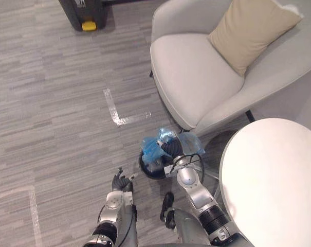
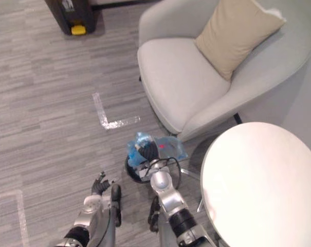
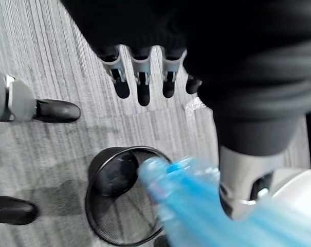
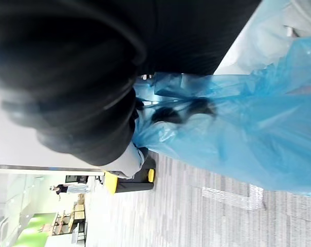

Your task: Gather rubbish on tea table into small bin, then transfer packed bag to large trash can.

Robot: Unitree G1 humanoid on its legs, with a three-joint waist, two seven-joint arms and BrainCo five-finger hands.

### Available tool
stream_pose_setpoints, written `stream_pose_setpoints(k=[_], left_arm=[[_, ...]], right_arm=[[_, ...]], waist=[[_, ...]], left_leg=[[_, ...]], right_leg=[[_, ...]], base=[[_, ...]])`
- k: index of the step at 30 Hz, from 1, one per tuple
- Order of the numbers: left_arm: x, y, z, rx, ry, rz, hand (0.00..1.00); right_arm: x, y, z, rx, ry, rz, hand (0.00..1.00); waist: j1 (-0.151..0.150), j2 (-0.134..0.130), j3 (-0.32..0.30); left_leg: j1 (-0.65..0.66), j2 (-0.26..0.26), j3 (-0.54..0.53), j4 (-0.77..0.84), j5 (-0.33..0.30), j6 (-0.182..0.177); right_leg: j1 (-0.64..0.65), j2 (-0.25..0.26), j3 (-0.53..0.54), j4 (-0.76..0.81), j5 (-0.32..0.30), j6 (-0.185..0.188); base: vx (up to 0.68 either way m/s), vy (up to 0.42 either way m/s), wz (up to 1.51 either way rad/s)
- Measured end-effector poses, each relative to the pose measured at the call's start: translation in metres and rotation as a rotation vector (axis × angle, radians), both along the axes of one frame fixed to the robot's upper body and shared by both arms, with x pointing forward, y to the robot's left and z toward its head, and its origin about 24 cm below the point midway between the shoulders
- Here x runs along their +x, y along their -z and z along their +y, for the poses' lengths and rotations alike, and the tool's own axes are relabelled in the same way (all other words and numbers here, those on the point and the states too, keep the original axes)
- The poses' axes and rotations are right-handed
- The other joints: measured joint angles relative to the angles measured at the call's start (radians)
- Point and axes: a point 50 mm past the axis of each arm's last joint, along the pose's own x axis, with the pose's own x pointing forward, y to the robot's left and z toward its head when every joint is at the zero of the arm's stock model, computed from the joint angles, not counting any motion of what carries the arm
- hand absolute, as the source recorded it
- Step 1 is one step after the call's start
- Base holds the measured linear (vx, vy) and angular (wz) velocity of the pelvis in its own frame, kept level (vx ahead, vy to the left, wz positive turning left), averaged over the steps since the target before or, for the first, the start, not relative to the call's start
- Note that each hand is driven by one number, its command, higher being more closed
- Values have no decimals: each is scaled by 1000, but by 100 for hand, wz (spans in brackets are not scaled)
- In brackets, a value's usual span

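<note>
My right robot hand [image 1: 171, 150] has its fingers curled into the bunched neck of the blue bag [image 1: 154, 146], which hangs over the mouth of the bin [image 3: 96, 167]. The can [image 1: 82, 11] lies well ahead, to the left. My left robot hand [image 1: 122, 181] hangs slack and empty.

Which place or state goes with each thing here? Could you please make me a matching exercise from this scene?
Things:
1. blue bag
2. cushion
3. small bin
4. large trash can

Places or states:
a. lying on the armchair
b. standing on the floor, just below the bag
c. gripped by the right hand
d. far across the floor, with a yellow pedal

Pairs: 1-c, 2-a, 3-b, 4-d.
</note>
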Motion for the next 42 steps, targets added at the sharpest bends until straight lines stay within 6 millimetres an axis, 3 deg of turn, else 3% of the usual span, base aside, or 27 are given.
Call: stream_pose_setpoints(k=[6, 8, 13, 17, 22, 32, 42], left_arm=[[-11, -1, 4, 47, 56, -12, 0], [-7, -12, -1, 57, 104, -86, 0], [5, -43, -12, 61, 211, -265, 0], [12, -75, -13, 100, 315, -434, 0], [15, -94, -24, 129, 442, -532, 0], [20, -104, -61, 95, 657, -594, 0], [30, -102, -67, 226, 744, -605, 0]], right_arm=[[-8, 11, -4, 45, -46, 61, 100], [-11, 16, -5, 43, -96, 83, 100], [-16, 15, 1, 60, -213, 91, 100], [-24, -4, 13, 41, -372, 8, 100], [-25, -21, 17, 36, -468, -61, 100], [-33, -39, 38, 50, -639, -113, 100], [-32, -49, 45, 30, -710, -125, 100]], waist=[[-2, 13, -50], [-2, 29, -66], [-1, 43, -91], [-1, 39, -107], [-8, 48, -142], [-32, 54, -165], [-51, 59, -179]], left_leg=[[119, -8, 27, -117, 41, -4], [156, -13, 37, -150, 53, -2], [201, -16, 51, -214, 75, 6], [224, -20, 76, -218, 68, 1], [237, -24, 85, -218, 73, 7], [262, -14, 125, -219, 73, 6], [267, -15, 157, -219, 70, 2]], right_leg=[[88, 16, 28, -84, 36, 5], [116, 17, 38, -108, 49, 9], [134, 18, 64, -136, 67, 15], [156, 18, 95, -172, 92, 20], [175, 19, 109, -204, 111, 19], [186, 35, 161, -232, 140, 9], [172, 37, 204, -251, 166, 11]], base=[[28, -4, -13], [-25, 19, -11], [-60, 34, -12], [-12, 30, -17], [34, 14, -10], [-4, 1, -15], [-8, 6, -14]])
